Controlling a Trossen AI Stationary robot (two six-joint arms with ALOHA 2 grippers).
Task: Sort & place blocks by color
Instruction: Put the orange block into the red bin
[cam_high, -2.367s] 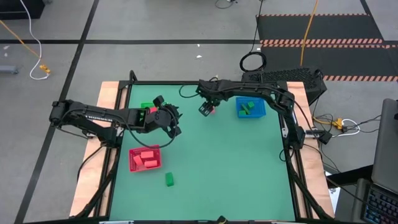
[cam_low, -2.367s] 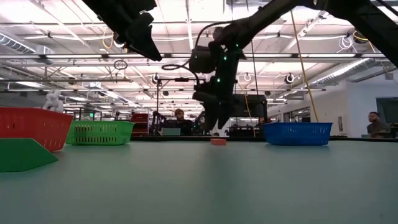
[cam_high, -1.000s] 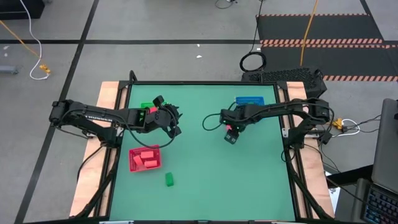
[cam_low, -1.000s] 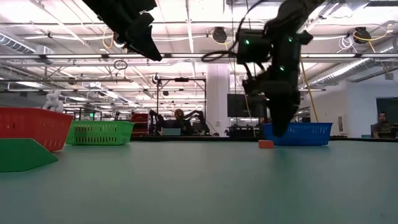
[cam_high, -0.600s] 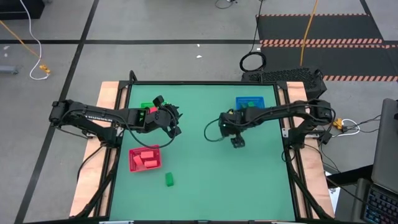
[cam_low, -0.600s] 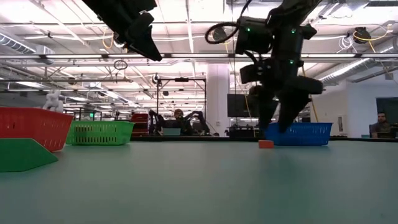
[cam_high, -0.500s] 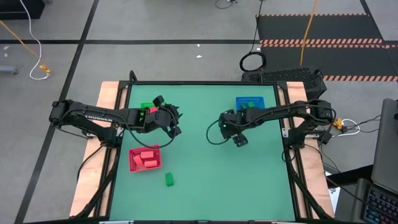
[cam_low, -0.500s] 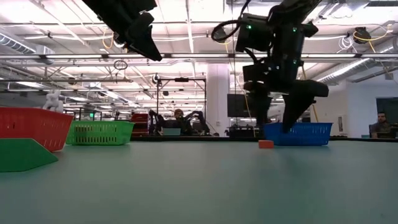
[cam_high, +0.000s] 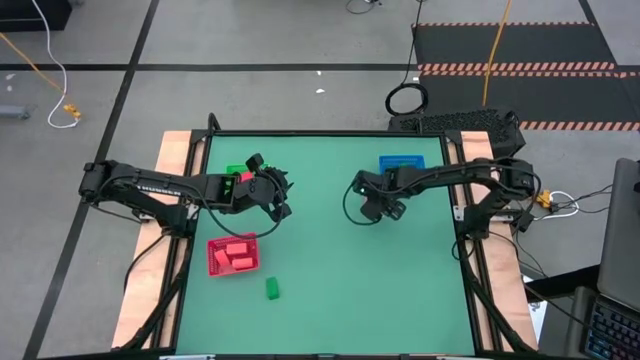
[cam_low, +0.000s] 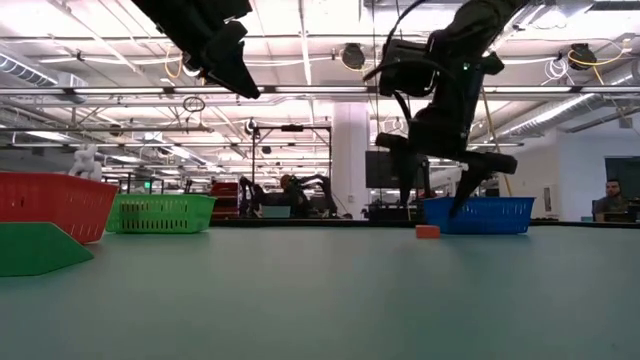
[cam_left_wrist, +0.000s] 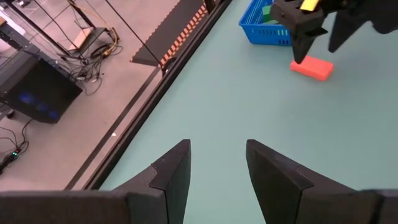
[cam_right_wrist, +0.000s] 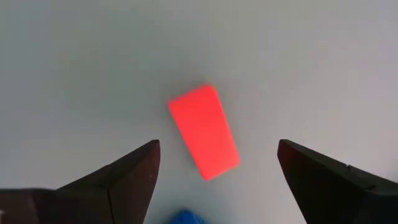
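Evidently the red block (cam_right_wrist: 204, 132) is a light, rigid, smooth-faced piece; judged by its flat rest on the tabletop (cam_high: 330, 270), it should neither deform nor roll. Grip it across the two long sides, at mid-length, with the tool's fingers square to those sides.

It is a short, bright red bar with crisp edges, lying flat on the right half of the tabletop, just near of the blue tray (cam_high: 402, 165).

The right tool (cam_right_wrist: 214, 177) hangs directly above it, fingers spread wide and clear of it on both sides, holding nothing.

The left tool (cam_left_wrist: 217, 165) waits raised over the left half, partly open and empty.
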